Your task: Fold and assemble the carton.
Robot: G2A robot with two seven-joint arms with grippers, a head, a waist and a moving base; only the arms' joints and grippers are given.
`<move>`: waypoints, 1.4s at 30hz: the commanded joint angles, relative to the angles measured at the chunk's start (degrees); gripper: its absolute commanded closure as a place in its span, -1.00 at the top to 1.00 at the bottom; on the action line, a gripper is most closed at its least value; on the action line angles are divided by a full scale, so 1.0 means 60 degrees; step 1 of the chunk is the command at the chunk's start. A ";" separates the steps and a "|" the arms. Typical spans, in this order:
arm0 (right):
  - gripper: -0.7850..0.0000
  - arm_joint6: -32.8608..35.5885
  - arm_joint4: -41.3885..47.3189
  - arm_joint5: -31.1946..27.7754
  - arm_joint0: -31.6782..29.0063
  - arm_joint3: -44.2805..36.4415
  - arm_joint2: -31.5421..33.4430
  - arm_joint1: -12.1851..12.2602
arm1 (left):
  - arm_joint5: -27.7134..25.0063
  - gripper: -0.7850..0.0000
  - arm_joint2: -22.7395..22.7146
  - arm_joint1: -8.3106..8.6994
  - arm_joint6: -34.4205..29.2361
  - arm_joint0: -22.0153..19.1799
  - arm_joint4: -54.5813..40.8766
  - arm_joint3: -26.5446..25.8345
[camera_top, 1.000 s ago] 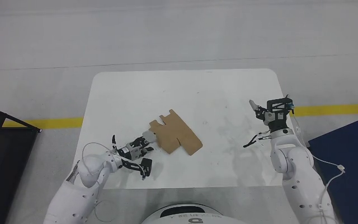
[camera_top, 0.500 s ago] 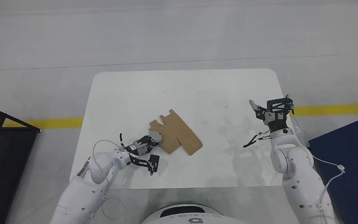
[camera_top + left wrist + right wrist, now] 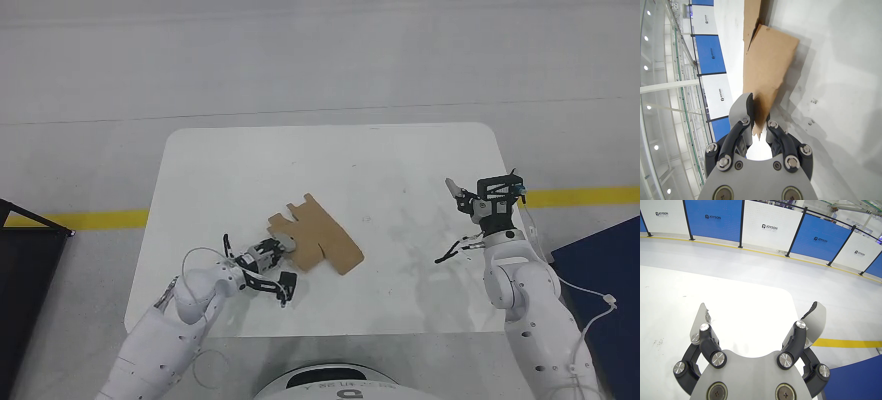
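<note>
Cardboard carton [image 3: 318, 238] lies flat mid-table [image 3: 400, 160], long axis running roughly far-left to near-right; my left gripper [image 3: 759, 109] pinches its near-left edge, so it stretches rightward from those jaws; my right gripper [image 3: 759, 308] hangs spread wide, well apart at the right edge.

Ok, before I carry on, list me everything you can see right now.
carton: one, brown, unfolded, mid-table, one end in the left gripper
table: one, white, under both arms
floor line: one, yellow, on the floor to either side of the table
barrier panels: several, blue and white, beyond the floor
left gripper: one, grey and black, shut on the carton's end
right gripper: one, grey and black, open, at the table's right edge
</note>
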 commanded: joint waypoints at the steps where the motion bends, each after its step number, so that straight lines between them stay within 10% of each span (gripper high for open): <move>1: 1.00 0.0000 0.0000 0.0000 0.0000 0.0000 0.0000 0.0000 | 0.0251 -1.00 -0.0075 -0.0005 0.0031 0.0086 -0.0393 -0.0097; 11: 1.00 0.0000 0.0000 0.0000 0.0000 0.0000 0.0000 0.0000 | 0.0221 -1.00 -0.1747 -0.0111 -0.0551 0.0527 -0.6425 -0.0301; 21: 1.00 0.0000 0.0000 0.0000 0.0000 0.0000 0.0000 0.0000 | 0.0168 -1.00 -0.1785 -0.0132 -0.0613 0.0578 -0.6881 -0.0249; 36: 1.00 0.0000 0.0000 0.0000 0.0000 0.0000 0.0000 0.0000 | -0.8285 -1.00 -0.1245 -0.0329 -0.1719 -0.0516 -1.9202 0.0355; 42: 1.00 0.0000 0.0000 0.0000 0.0000 0.0000 0.0000 0.0000 | -0.8516 -1.00 -0.0779 -0.0178 -0.3529 -0.1266 -2.1337 0.0036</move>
